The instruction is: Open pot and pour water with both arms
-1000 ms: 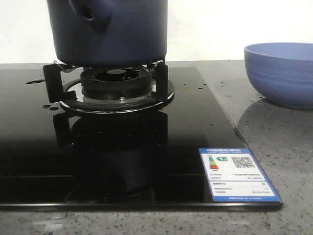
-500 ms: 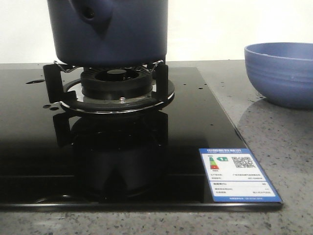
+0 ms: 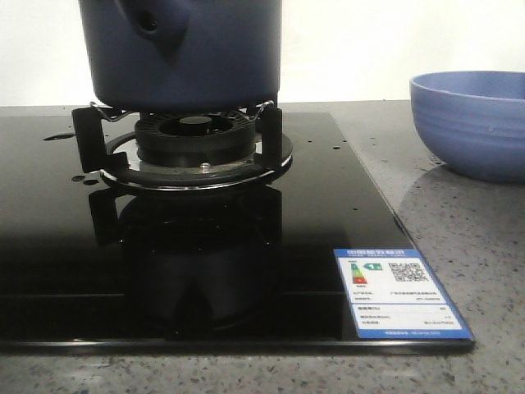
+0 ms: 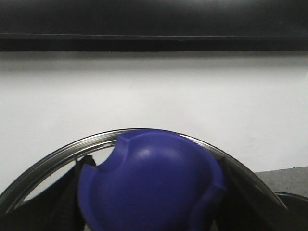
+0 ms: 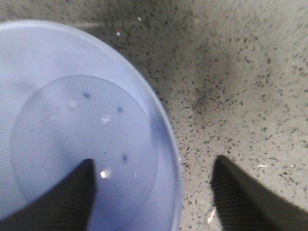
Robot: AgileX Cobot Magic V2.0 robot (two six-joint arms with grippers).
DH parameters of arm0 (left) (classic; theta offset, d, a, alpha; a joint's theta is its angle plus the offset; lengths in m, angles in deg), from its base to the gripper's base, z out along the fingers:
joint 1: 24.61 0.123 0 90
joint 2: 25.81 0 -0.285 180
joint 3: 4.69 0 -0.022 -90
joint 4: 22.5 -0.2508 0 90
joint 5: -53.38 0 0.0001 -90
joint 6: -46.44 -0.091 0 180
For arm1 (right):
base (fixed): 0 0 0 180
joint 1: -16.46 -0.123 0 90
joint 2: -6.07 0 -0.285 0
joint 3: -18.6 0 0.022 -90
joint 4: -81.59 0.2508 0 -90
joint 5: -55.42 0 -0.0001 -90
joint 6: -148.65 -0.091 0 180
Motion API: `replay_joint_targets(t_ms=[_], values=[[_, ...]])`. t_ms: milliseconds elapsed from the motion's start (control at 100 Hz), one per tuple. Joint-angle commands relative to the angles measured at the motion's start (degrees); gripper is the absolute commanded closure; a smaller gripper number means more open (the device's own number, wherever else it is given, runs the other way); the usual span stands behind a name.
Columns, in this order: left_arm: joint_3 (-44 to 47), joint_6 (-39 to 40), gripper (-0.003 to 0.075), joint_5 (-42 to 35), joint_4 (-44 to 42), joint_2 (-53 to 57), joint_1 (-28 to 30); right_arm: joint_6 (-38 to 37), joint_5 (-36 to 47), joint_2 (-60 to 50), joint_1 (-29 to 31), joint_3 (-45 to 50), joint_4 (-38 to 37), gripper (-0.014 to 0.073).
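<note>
Navy pot (image 3: 184,53) sits on burner; right gripper (image 5: 151,192) straddles bowl (image 5: 72,130) rim.

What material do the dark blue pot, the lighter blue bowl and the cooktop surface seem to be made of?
The pot: probably enamelled or coated metal; smooth glossy navy sides with soft highlights.
The bowl: likely ceramic or plastic, satin finish; ribbed periwinkle wall, dull sheen. I cannot tell which.
The cooktop surface: black glass by its look; it mirrors the burner sharply.
</note>
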Motion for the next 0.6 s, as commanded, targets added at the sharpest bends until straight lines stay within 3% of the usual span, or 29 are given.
replay_joint_targets(t_ms=[0, 120, 210, 590], values=[[-2.26, 0.08, 0.0384, -4.75, 0.65, 1.4, 0.11, 0.0, 0.98, -1.21, 0.44, -1.89, 0.35, 0.0342], [-2.26, 0.08, 0.0384, -4.75, 0.65, 1.4, 0.11, 0.0, 0.98, -0.97, 0.44, -1.89, 0.35, 0.0554], [-2.26, 0.08, 0.0384, -4.75, 0.65, 1.4, 0.11, 0.1, 0.64, -0.97, 0.44, -1.89, 0.35, 0.065], [-2.13, 0.08, 0.0384, -4.4, 0.6, 1.4, 0.11, 0.1, -5.61, -1.08, 0.2, -8.56, 4.38, 0.065]])
